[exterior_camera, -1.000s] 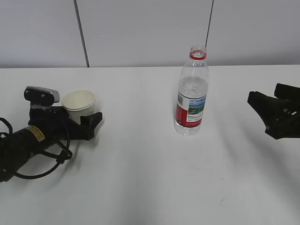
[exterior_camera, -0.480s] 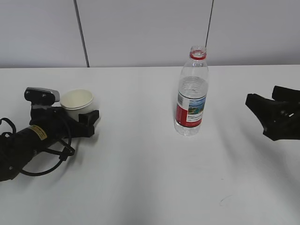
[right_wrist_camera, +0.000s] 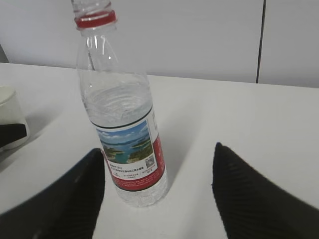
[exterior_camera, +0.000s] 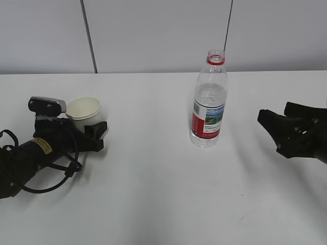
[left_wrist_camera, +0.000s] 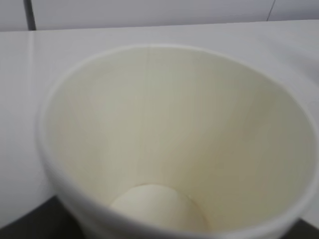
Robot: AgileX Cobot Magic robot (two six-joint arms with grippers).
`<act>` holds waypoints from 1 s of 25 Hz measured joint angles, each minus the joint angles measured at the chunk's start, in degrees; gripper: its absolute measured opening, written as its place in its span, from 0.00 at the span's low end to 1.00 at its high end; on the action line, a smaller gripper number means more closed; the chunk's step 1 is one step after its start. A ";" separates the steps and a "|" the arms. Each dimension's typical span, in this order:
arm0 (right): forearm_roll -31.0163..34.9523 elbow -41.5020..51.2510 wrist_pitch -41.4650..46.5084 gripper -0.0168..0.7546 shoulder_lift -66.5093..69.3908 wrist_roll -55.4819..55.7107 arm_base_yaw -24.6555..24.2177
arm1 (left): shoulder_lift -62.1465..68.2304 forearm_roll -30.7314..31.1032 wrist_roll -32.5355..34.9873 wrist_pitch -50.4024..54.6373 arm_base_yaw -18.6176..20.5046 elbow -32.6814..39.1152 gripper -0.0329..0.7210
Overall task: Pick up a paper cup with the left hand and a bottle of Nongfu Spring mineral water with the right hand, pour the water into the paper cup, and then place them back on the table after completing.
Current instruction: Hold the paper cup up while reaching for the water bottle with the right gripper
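Note:
The paper cup [exterior_camera: 83, 108] is white and empty and stands on the table [exterior_camera: 163, 199] at the left. The left hand's gripper [exterior_camera: 96, 122] is around the cup, its near finger against the cup's side; the far finger is mostly hidden. The cup's inside [left_wrist_camera: 174, 139] fills the left wrist view and hides most of the jaws. The Nongfu Spring bottle [exterior_camera: 208, 109] stands uncapped at the centre, with a red neck ring, a red label and water up to its shoulder. The right hand's gripper [exterior_camera: 278, 131] is open, to the right of the bottle. In the right wrist view the bottle [right_wrist_camera: 124, 124] stands just ahead of the open gripper [right_wrist_camera: 157, 149].
A grey wall with dark vertical seams [exterior_camera: 89, 35] rises behind the table's far edge. The left arm's black cable [exterior_camera: 51, 178] loops on the tabletop near the front left. The cup and a black finger show at the left edge of the right wrist view [right_wrist_camera: 10, 117].
The right gripper has moved left toward the bottle. The left gripper has closed slightly around the cup. The bottle has not moved.

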 joint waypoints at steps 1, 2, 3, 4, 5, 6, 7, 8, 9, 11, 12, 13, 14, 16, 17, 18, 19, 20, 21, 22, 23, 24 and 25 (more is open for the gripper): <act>0.00 0.00 -0.63 0.67 0.81 0.00 0.00 | 0.00 0.22 0.00 0.00 0.00 0.00 0.63; 0.00 0.00 -1.85 0.67 1.88 0.00 0.00 | 0.00 0.40 0.00 0.00 0.00 0.00 0.62; -0.03 0.00 -3.27 0.67 3.02 0.00 0.00 | 0.00 0.53 0.00 0.00 0.00 0.00 0.61; -0.03 0.00 -4.95 0.67 4.02 0.00 0.00 | 0.00 0.58 0.00 0.00 0.00 0.00 0.60; -0.03 0.00 -6.16 0.67 5.23 0.00 0.00 | 0.00 0.58 0.00 0.00 0.00 0.00 0.60; -0.03 -0.11 -7.14 0.67 6.43 0.00 0.00 | 0.00 0.58 0.00 0.00 0.00 0.00 0.60; -0.03 -0.11 -7.55 0.67 7.57 0.00 0.00 | 0.00 0.58 0.00 0.00 0.00 0.00 0.60; -0.03 -0.19 -7.86 0.67 8.50 0.02 0.00 | 0.00 0.58 0.00 0.00 0.00 0.00 0.60; -0.03 -0.19 -7.87 0.67 9.51 0.02 0.00 | 0.00 0.58 0.00 0.00 0.00 0.00 0.60; -0.03 -0.19 -7.87 0.67 10.98 0.02 0.00 | 0.00 0.60 0.00 -0.05 0.00 0.00 0.60; -0.03 -0.19 -7.87 0.67 11.52 0.02 0.00 | 0.00 0.65 0.00 -0.05 0.00 0.00 0.60; -0.03 -0.19 -7.87 0.67 11.99 0.02 0.00 | 0.00 0.71 0.00 -0.05 0.00 0.00 0.60; -0.03 -0.19 -7.87 0.67 12.45 0.02 0.00 | 0.00 0.77 0.00 -0.05 0.00 0.00 0.60; -0.03 -0.19 -7.95 0.67 12.80 0.02 0.00 | 0.00 0.84 0.00 -0.05 0.00 0.00 0.59; -0.03 -0.23 -8.00 0.67 12.90 0.02 0.00 | 0.00 0.84 0.00 -0.05 0.00 0.00 0.59; -0.03 -0.23 -8.10 0.67 13.02 0.02 0.00 | 0.00 0.89 0.00 -0.05 0.00 0.00 0.59; -0.03 -0.23 -8.10 0.68 13.11 0.02 0.00 | 0.00 1.03 0.00 -0.05 0.00 0.00 0.59; -0.03 -0.23 -8.14 0.71 13.11 0.02 0.00 | 0.00 1.15 0.00 -0.05 0.00 0.00 0.59; -0.03 -0.33 -8.24 0.74 13.11 0.14 0.00 | 0.00 1.22 0.00 -0.05 0.00 0.00 0.59; -0.03 -0.33 -8.24 0.78 13.11 0.14 0.00 | 0.00 1.21 0.00 -0.05 0.00 0.00 0.59; -0.14 -0.47 -8.24 0.83 13.11 0.14 0.00 | 0.00 1.23 0.00 -0.05 0.00 0.00 0.59; -0.14 -0.68 -8.24 0.85 13.11 0.14 0.00 | 0.00 1.23 0.05 -0.05 0.00 0.00 0.59; -0.26 -1.17 -8.24 0.87 13.11 0.14 0.00 | 0.00 1.28 0.05 -0.05 0.00 0.00 0.59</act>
